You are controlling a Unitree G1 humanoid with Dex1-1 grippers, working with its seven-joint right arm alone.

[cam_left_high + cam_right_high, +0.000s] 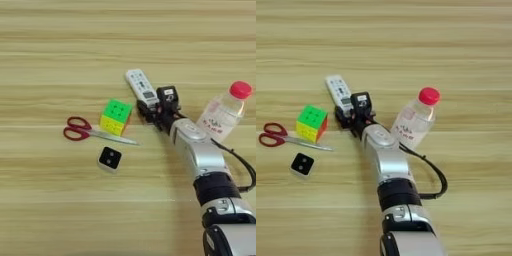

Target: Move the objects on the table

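Observation:
A white remote (140,85) with grey buttons lies slanted at the table's middle. My right gripper (153,103) is at its near end, touching or straddling it, with the silver forearm (200,150) running down to the bottom right. Left of the gripper sits the colourful puzzle cube (116,117). Red-handled scissors (80,129) lie further left, their blades passing in front of the cube. The small black square device (110,158) with a white edge rests in front of the cube. To the right of the arm, a clear red-capped bottle (416,117) stands upright.
The wooden table (60,50) fills both views. A black cable (431,172) loops off the forearm just in front of the bottle.

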